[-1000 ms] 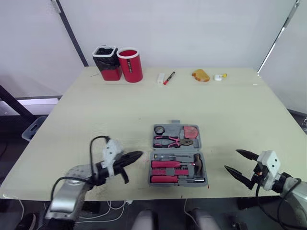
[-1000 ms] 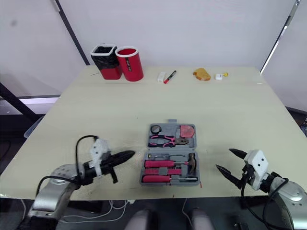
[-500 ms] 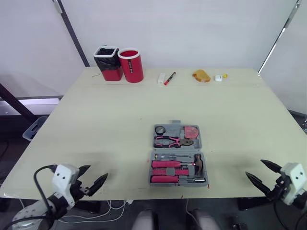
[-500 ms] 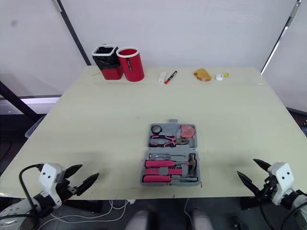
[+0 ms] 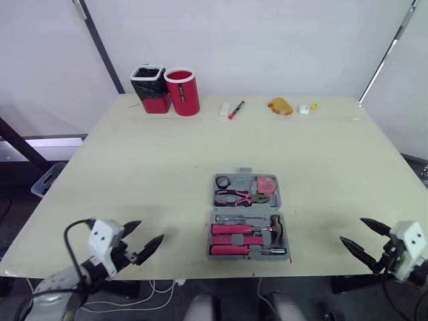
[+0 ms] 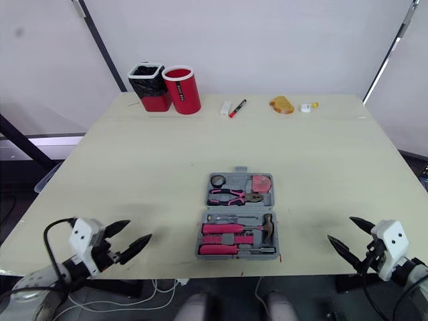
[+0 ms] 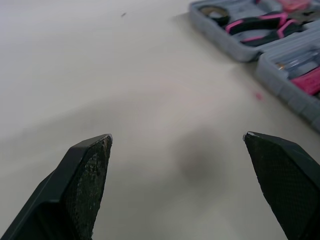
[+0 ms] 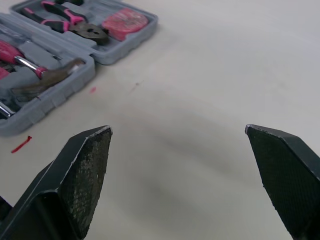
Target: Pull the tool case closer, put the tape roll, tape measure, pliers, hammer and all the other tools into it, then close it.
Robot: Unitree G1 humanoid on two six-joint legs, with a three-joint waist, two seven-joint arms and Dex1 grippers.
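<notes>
On the table point(image 5: 167, 154), the tool case point(image 5: 241, 180) lies open between the left gripper point(image 5: 148, 231) and the right gripper point(image 5: 352, 230), touching neither; both are spread wide, holding nothing. Inside, the hammer point(image 5: 275, 226) lies toward the right gripper, a probable tape roll point(image 5: 222, 181) toward the left.

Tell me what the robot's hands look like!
Each hand has two black, pointed fingers, a bit like a bird's beak. The left gripper and the right gripper each stick out of a small white block. A thin black cable loops up behind the left one. Close up, the fingers have rough, grainy inner pads.
</notes>
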